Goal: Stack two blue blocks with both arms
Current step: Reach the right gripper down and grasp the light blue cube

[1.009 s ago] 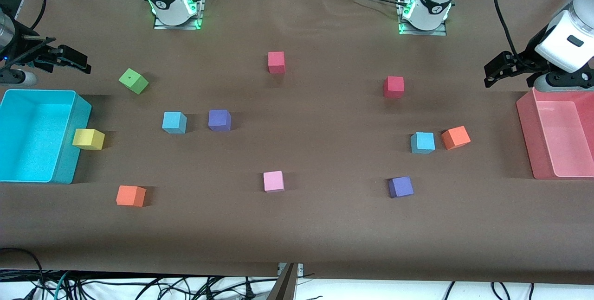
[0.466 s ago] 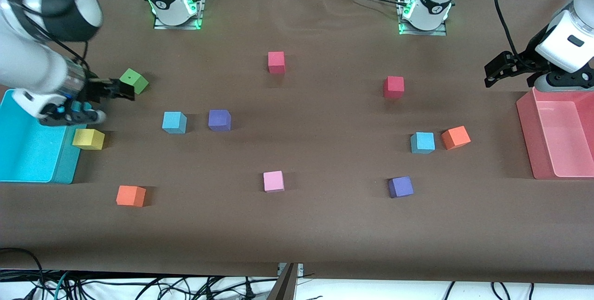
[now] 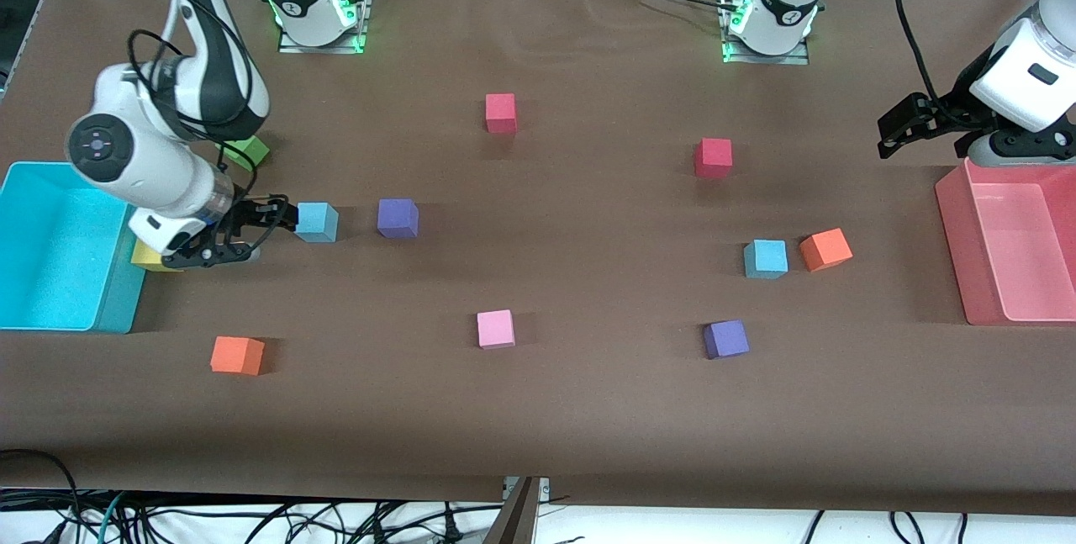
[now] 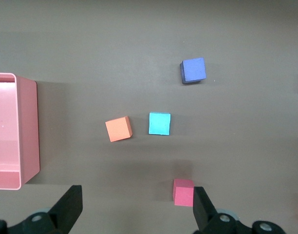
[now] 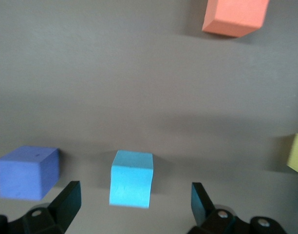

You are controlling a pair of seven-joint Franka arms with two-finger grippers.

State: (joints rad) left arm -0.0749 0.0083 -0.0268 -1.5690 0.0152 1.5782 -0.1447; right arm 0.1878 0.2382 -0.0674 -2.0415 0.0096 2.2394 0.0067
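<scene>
One blue block [image 3: 316, 222] lies toward the right arm's end of the table. It also shows in the right wrist view [image 5: 132, 185], in line between the open fingers and a little ahead of them. My right gripper [image 3: 277, 219] [image 5: 135, 195] is open and empty, still well above the table, coming down toward this block. The other blue block [image 3: 766, 259] [image 4: 159, 123] lies toward the left arm's end, next to an orange cube [image 3: 825, 249]. My left gripper [image 3: 895, 128] [image 4: 137, 197] is open and empty, and waits high beside the pink bin [image 3: 954, 250].
A purple cube [image 3: 398, 218] [image 5: 27, 171] lies close beside the first blue block. A yellow cube [image 3: 150, 260] and a green cube [image 3: 250, 153] are partly hidden by the right arm. The cyan bin [image 3: 126, 292] stands at that end. Red [image 3: 714, 157], pink [image 3: 496, 329] and indigo [image 3: 725, 339] cubes lie scattered.
My right arm has swung in from the table's end over the cyan bin and is coming down toward the blue block. The left arm has not moved.
</scene>
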